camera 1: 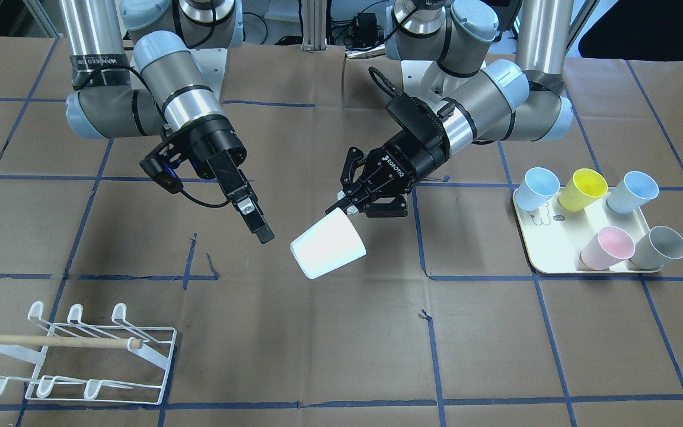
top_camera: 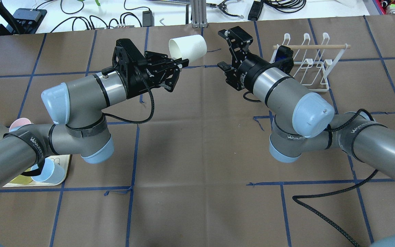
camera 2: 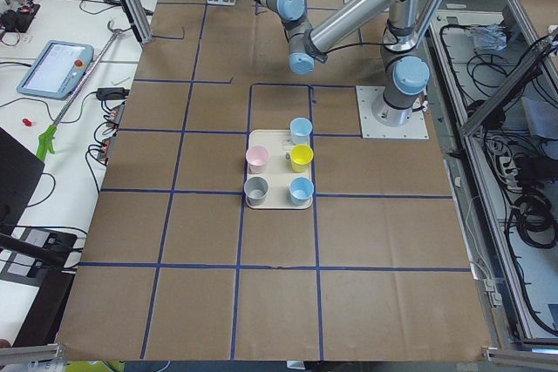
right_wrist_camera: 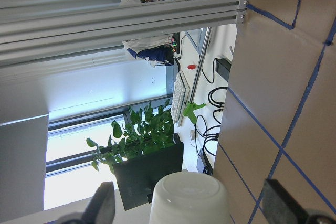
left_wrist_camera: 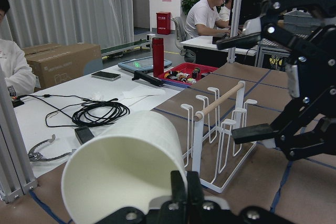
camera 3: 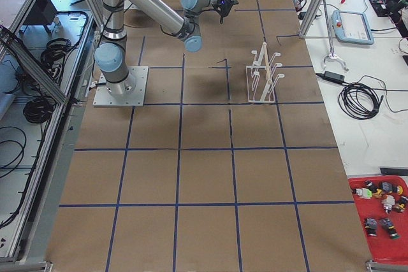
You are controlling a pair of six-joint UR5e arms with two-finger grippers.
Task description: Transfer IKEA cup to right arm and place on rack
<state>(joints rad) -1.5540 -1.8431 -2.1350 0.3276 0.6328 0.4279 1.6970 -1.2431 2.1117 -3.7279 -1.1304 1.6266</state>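
A cup [camera 1: 328, 244] is held over the middle of the table [camera 1: 318, 344] by the left gripper [camera 1: 347, 204], with the right gripper [top_camera: 226, 49] near it but apart. The rack [camera 1: 51, 341] is set far out on the right. A tray [camera 1: 555, 249] bearing five cups [camera 1: 607, 247] is set on the left.

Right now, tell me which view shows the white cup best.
Exterior front-facing: the whole white cup shows, tilted, pinched in the left claw. Overhead shows it whole but smaller; the left wrist view partly hides it, the right wrist shows only one end, and both side views make it tiny.
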